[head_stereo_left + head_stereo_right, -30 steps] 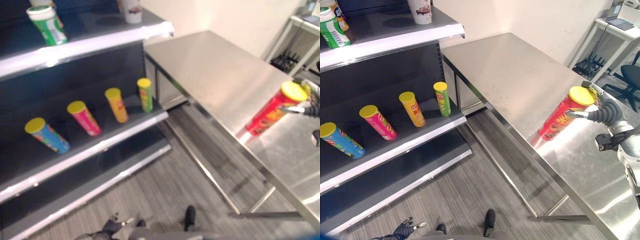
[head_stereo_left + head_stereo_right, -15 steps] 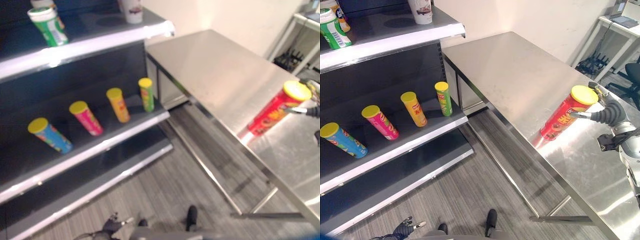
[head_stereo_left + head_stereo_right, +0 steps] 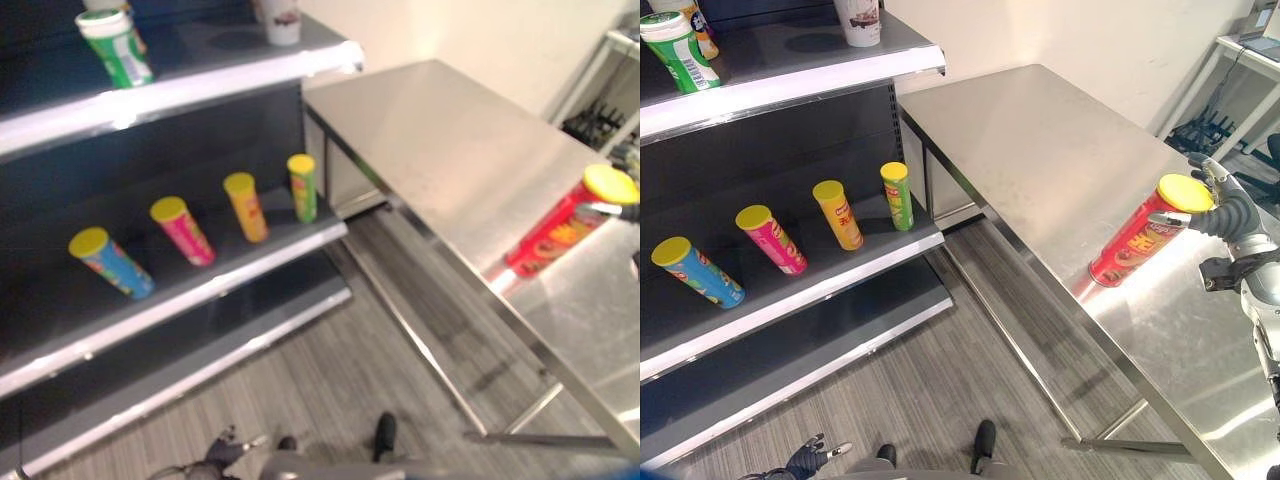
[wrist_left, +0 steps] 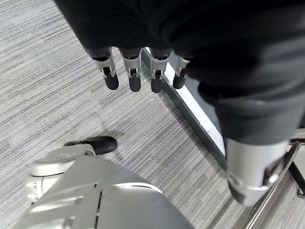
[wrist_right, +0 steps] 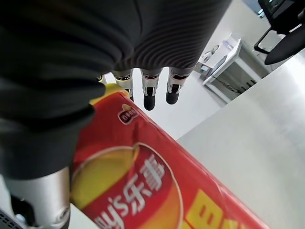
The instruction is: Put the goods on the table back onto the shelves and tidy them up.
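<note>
Red can [image 3: 1137, 245]: tilted near front edge of surface [image 3: 1040, 150], about to be grasped at lid end by right robot hand [image 3: 1225, 208]; shelving pending. Left robot hand [image 4: 143, 71]: relaxed, idle.

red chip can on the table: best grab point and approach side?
Grip the red chip can around its upper body, just under the yellow lid, coming from the right side where the right hand already sits. It stands upright near the steel table front edge; the round wall suits a thumb-and-fingers wrap.
</note>
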Motion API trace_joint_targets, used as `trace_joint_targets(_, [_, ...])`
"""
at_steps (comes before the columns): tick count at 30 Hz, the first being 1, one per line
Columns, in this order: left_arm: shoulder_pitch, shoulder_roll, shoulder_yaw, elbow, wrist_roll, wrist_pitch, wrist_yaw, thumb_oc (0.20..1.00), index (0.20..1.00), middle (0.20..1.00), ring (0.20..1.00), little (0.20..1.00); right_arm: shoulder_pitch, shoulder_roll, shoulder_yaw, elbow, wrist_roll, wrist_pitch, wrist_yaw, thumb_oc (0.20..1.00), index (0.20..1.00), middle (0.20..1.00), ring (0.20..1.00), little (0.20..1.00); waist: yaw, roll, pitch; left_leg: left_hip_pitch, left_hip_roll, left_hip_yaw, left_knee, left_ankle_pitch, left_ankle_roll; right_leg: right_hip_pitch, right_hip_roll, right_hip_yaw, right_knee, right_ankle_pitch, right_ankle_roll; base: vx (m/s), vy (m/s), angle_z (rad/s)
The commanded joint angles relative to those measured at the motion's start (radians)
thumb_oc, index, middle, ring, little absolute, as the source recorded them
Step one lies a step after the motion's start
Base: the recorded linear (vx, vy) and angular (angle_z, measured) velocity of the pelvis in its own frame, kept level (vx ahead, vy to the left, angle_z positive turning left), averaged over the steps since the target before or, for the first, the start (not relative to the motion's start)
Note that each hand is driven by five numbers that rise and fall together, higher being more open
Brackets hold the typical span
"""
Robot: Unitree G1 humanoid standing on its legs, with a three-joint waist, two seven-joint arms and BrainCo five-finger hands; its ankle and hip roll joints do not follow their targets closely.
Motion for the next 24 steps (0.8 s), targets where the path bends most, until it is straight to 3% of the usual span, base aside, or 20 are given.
trace_joint_targets(1, [-0.069,0.034,-0.062,0.012,0.025,-0.013,0.009,1.0,1.0,1.0,1.0,1.0,-0.111,-0.032,0.041,0.023,0.036,-0.005,-0.008,0.705,0.705,0.705,0.705,0.705,0.039,-0.038,0.01,-0.019,0.004,0.012,-0.005,0.001,-0.042,0.143,-0.034,-0.006,0.071,-0.26,0.117,0.0,0.0,0.0])
trace_joint_targets(2, [-0.071,0.038,-0.065,0.012,0.025,-0.014,0.007,1.0,1.0,1.0,1.0,1.0,-0.113,-0.058,0.069,0.027,0.046,0.008,0.022,0.31,0.31,0.31,0.31,0.31,0.039,-0.041,0.011,-0.02,0.004,0.011,-0.005,0.001,-0.044,0.141,-0.034,-0.007,0.071,-0.259,0.118,0.0,0.0,0.0])
trace_joint_targets(3, [-0.072,0.039,-0.067,0.012,0.025,-0.015,0.005,1.0,1.0,1.0,1.0,1.0,-0.114,-0.074,0.081,0.027,0.057,0.01,0.034,0.2,0.2,0.2,0.2,0.2,0.038,-0.042,0.012,-0.02,0.004,0.011,-0.005,0.002,-0.046,0.14,-0.035,-0.006,0.071,-0.259,0.118,0.0,0.0,0.0])
trace_joint_targets(10, [-0.063,0.045,-0.072,0.01,0.019,-0.021,-0.014,1.0,1.0,1.0,1.0,1.0,-0.109,-0.128,0.118,0.009,0.129,0.017,0.09,0.2,0.2,0.2,0.2,0.2,0.035,-0.049,0.013,-0.021,0.007,0.013,-0.007,0.004,-0.051,0.136,-0.037,-0.006,0.073,-0.258,0.122,0.0,0.0,0.0])
trace_joint_targets(15, [-0.065,0.044,-0.054,0.008,0.004,-0.019,-0.008,1.0,1.0,1.0,1.0,1.0,-0.116,-0.092,0.096,-0.03,0.134,0.0,0.064,0.2,0.2,0.2,0.2,0.2,0.035,-0.049,0.015,-0.024,0.004,0.013,-0.006,0.002,-0.046,0.125,-0.041,0.005,0.077,-0.251,0.127,0.0,0.0,-0.01])
trace_joint_targets(19, [-0.068,0.047,-0.022,-0.018,-0.014,-0.02,0.012,1.0,1.0,1.0,1.0,1.0,-0.09,-0.005,-0.031,-0.194,0.12,-0.059,-0.001,0.2,0.2,0.2,0.2,0.2,0.042,-0.031,0.023,-0.033,-0.004,0.003,0.004,-0.002,-0.033,0.096,-0.054,0.029,0.12,-0.255,0.13,-0.06,-0.018,-0.03])
trace_joint_targets(23, [-0.096,0.059,-0.001,-0.046,-0.017,-0.032,0.02,1.0,1.0,1.0,1.0,1.0,-0.024,0.086,-0.214,-0.344,0.095,-0.127,-0.064,0.2,0.2,0.2,0.2,0.2,0.051,-0.003,0.047,-0.062,0.001,-0.066,0.033,-0.007,-0.022,0.062,-0.019,0.214,0.228,-0.311,0.114,-0.13,-0.106,0.13])
trace_joint_targets(24, [-0.099,0.062,0.003,-0.052,-0.023,-0.033,0.022,1.0,1.0,1.0,1.0,1.0,-0.009,0.107,-0.241,-0.367,0.095,-0.135,-0.072,0.2,0.2,0.2,0.2,0.2,0.057,0.0,0.048,-0.069,0.008,-0.083,0.039,-0.003,-0.029,0.067,-0.01,0.224,0.236,-0.322,0.105,-0.13,-0.251,0.65])
